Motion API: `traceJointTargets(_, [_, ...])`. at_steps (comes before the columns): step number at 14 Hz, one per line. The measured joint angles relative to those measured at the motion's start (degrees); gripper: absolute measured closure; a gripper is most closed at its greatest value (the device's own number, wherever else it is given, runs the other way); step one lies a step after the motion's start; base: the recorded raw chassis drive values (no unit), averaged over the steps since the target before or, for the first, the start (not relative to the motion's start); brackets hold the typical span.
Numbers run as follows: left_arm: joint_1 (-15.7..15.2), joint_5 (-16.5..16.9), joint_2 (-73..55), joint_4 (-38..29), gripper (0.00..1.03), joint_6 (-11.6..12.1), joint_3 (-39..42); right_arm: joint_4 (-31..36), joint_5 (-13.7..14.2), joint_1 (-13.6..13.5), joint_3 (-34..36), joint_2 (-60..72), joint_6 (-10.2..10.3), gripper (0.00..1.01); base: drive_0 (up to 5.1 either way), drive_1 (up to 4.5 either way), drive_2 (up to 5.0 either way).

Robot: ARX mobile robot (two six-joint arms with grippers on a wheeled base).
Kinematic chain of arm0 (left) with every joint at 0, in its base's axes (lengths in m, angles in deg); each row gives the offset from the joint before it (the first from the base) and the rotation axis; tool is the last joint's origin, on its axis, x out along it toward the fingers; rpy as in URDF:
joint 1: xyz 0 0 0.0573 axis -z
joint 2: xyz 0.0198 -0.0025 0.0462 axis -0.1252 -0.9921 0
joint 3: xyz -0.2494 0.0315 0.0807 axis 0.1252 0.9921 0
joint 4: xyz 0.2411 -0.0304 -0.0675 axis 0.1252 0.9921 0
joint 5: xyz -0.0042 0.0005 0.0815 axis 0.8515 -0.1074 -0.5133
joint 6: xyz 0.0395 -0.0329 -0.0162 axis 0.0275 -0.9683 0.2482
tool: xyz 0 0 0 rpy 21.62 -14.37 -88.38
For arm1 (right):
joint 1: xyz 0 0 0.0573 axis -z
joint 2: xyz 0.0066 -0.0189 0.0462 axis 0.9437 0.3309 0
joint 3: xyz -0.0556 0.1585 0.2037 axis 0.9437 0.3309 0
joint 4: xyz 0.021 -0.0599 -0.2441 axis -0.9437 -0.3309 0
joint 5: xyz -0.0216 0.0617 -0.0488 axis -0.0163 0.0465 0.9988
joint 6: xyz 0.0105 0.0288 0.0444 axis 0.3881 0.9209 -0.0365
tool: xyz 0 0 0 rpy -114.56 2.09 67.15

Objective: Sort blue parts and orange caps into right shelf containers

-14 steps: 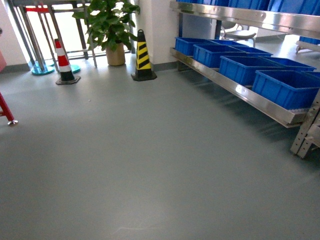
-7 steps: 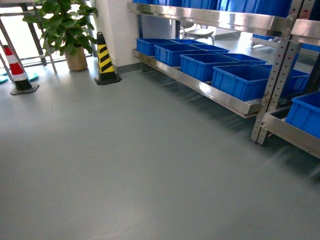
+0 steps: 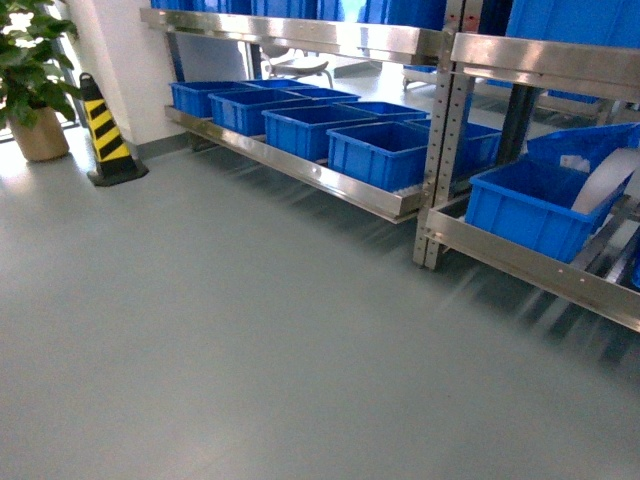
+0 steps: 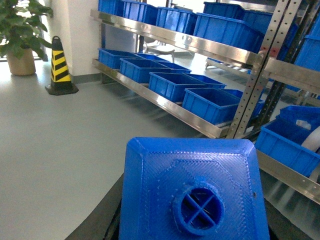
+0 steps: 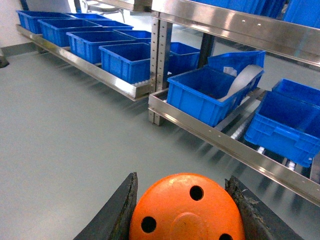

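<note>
Ridged blue part; smooth, holed orange cap.

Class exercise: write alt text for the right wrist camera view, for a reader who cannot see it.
An orange cap with small holes in its flat top sits between the right gripper's dark fingers. Beyond lie grey floor and a steel shelf holding blue crates.

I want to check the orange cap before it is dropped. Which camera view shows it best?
The right wrist view shows it best: the orange cap fills the bottom of the picture, its flat top with small holes facing the camera, between the right gripper's dark fingers. The head and left wrist views do not show it.
</note>
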Motion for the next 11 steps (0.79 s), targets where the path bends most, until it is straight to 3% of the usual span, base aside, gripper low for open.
traceJointTargets(11, [0.0, -0.02, 0.0, 0.0, 0.59, 0.0, 0.0, 0.02, 0.11, 0.0, 0.0, 0.0, 0.0, 0.58, -1.6, -1.63, -1.6])
